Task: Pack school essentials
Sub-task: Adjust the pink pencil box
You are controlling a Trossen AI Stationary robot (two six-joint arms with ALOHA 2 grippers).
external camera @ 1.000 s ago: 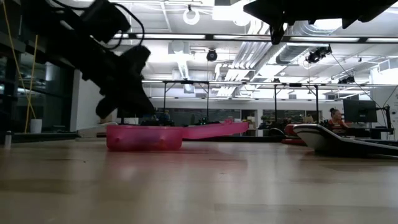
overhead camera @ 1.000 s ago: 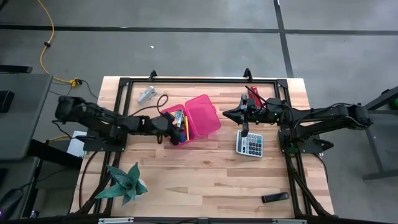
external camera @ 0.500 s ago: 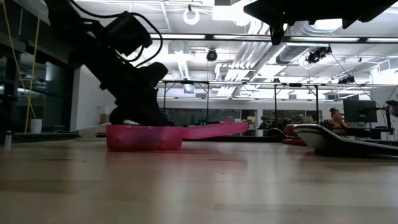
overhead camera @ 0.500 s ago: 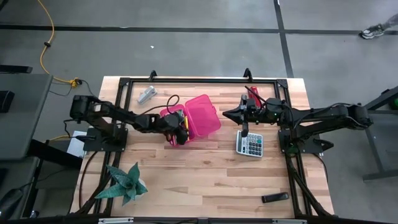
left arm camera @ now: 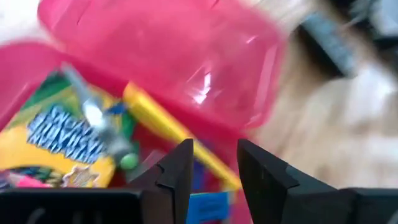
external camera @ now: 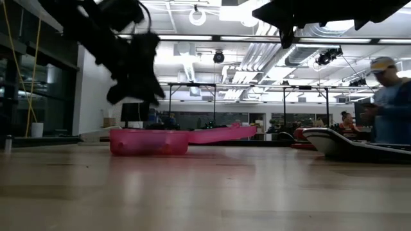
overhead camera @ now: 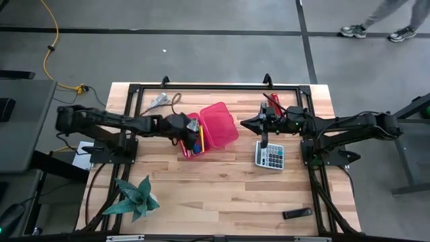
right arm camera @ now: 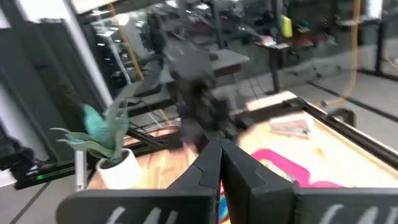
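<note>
Two arms are showing over your table, and the left gripper (overhead camera: 190, 126) is the one at work: it is hovering above the open pink case (overhead camera: 208, 128), clear of the rim in the low view (external camera: 138, 96). Through its wrist camera you are seeing its two dark fingers (left arm camera: 177, 168) standing a narrow gap apart, with nothing between them and nothing touching them. Directly beyond the fingertips the yellow-and-green crayon box (left arm camera: 56, 140) is lying flat in the case's tray, a yellow pencil (left arm camera: 168, 134) is slanting across beside it, and a green-tipped metal piece (left arm camera: 102, 127), likely the scissors, is resting on top of the box. The case's lid (overhead camera: 220, 122) is lying open toward the table's middle, its outer edge raised off the wood.

Your right gripper (overhead camera: 264, 142) is waiting with its fingers pressed together, holding nothing, poised above the grey calculator (overhead camera: 270, 156); the red stapler (overhead camera: 273, 102) is lying near the far edge just beyond that arm. A potted plant (overhead camera: 134, 196) is sitting at the left front corner, and a person (external camera: 385, 102) is standing in the room behind the table.
</note>
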